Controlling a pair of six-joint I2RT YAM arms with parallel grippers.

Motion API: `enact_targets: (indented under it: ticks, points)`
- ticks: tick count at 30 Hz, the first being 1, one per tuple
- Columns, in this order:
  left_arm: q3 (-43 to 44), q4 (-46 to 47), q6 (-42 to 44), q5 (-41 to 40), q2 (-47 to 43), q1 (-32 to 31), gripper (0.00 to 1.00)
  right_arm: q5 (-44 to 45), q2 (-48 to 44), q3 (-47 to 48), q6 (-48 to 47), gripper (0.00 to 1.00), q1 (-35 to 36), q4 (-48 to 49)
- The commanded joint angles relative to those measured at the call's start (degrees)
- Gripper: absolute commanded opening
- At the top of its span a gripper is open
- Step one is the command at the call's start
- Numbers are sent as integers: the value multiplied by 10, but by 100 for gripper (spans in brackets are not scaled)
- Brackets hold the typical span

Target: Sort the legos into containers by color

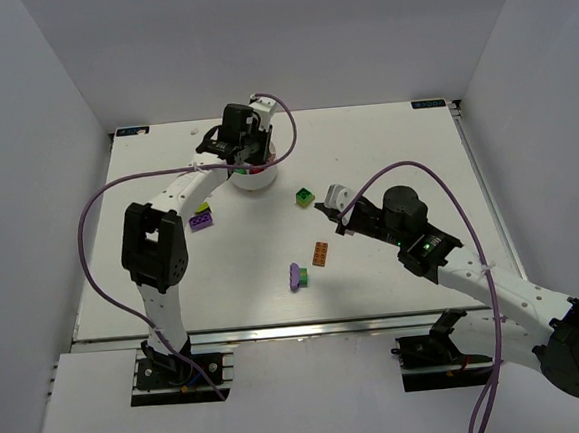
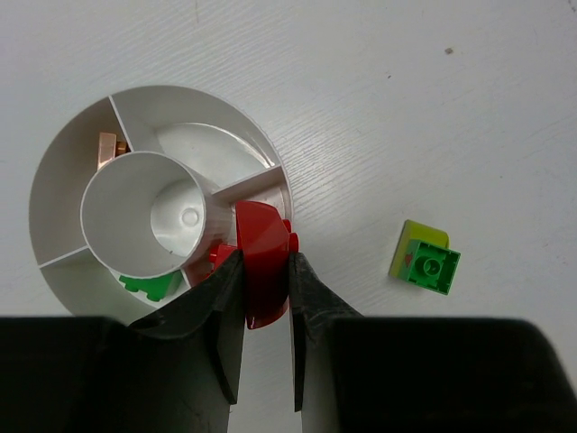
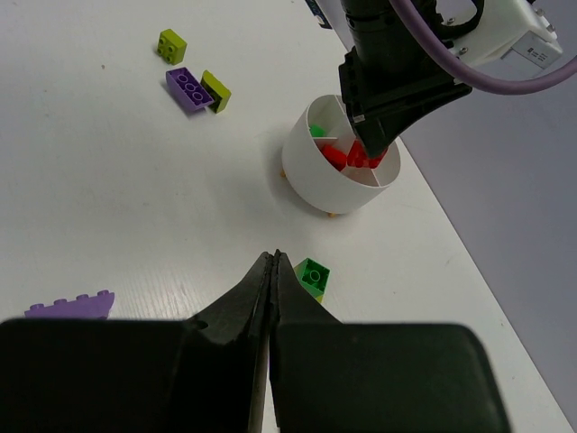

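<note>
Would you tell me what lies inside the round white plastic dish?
An orange plastic brick, a green brick, and a red brick in the left claw; another red brick lies beneath that claw.

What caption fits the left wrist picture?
A red lego, gripped by the left end effector, over the white dish rim.

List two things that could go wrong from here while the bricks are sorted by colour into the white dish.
1. The left gripper holds the red brick over the dish's outer rim, beside the section holding a green brick. Released here, it might bounce outside or into the wrong section.
2. The loose green brick sits on a lime-yellow piece. Picked up together, two colours could land in one section.
</note>
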Motion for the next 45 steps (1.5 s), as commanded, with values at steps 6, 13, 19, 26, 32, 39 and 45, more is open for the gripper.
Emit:
enact_targets:
  ticks: [6,13,19,26,32,39,45]
  points:
    - [36,4,10,-12,19,7,11,-8,-13,16,5,0,-2,10]
    - [41,6,5,-8,32,7,14,-12,-12,15,6,0,-3,10]
    - [45,4,1,-12,40,7,23,-12,-12,15,6,0,-3,10]
    - [42,11,-9,-12,29,7,52,-13,-11,15,6,0,-4,10]
    - [46,12,-16,-1,12,7,57,-13,-8,15,6,0,-3,9]
    - [2,38,-57,36,-67,7,45,-29,0,23,5,23,-6,-7]
    - [-135,116,-101,113,-235,7,17,-90,22,33,-15,88,-10,-49]
